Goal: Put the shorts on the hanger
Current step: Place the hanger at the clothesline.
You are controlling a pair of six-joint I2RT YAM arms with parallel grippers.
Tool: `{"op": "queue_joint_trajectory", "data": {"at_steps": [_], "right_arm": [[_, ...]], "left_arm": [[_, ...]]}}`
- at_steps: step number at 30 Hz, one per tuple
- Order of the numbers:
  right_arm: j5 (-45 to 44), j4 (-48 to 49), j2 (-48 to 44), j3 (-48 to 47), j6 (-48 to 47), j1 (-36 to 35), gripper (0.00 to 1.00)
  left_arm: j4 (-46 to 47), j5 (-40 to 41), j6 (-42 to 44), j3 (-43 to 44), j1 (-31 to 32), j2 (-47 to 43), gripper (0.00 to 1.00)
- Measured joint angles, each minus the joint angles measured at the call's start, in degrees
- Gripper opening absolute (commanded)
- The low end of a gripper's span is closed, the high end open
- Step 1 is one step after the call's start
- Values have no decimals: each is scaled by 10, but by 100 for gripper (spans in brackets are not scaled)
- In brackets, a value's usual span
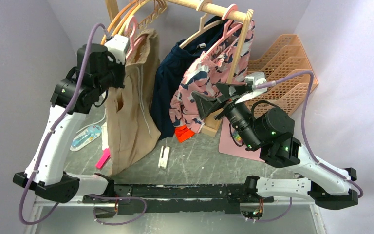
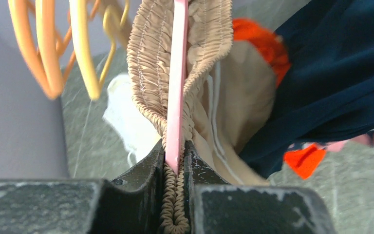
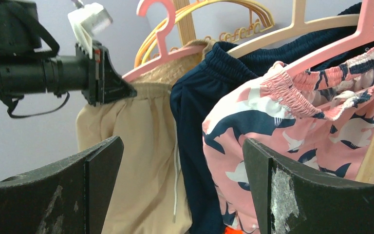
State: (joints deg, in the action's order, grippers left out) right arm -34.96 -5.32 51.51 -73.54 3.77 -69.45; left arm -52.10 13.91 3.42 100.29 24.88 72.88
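No legible text anywhere.

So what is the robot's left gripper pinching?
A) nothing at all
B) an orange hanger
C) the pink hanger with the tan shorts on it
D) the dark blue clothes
C: in the left wrist view the left gripper is shut on the pink hanger, with the gathered waistband of the tan shorts bunched around it.

Shorts [image 1: 129,117] hang on hanger [image 2: 177,73], left of next garment [image 1: 168,92]
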Motion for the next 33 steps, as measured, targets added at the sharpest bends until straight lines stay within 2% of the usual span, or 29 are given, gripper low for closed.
{"op": "queue_joint_trajectory", "data": {"at_steps": [5,9,15,22,33], "right_arm": [[0,-7,-2,-10,-8,0,97],[-5,-7,-9,-13,-17,0,97],[-16,-6,-18,-12,-28,0,97],[-23,-15,-30,-12,-37,0,98],[-41,-32,-66,3,-39,0,98]], "left_arm": [[10,-95,-5,121,12,40,7],[38,-142,-9,138,19,29,7],[41,-143,-3,83,20,51,7],[36,-143,5,79,17,126,7],[39,-158,5,186,15,219,7]]}}
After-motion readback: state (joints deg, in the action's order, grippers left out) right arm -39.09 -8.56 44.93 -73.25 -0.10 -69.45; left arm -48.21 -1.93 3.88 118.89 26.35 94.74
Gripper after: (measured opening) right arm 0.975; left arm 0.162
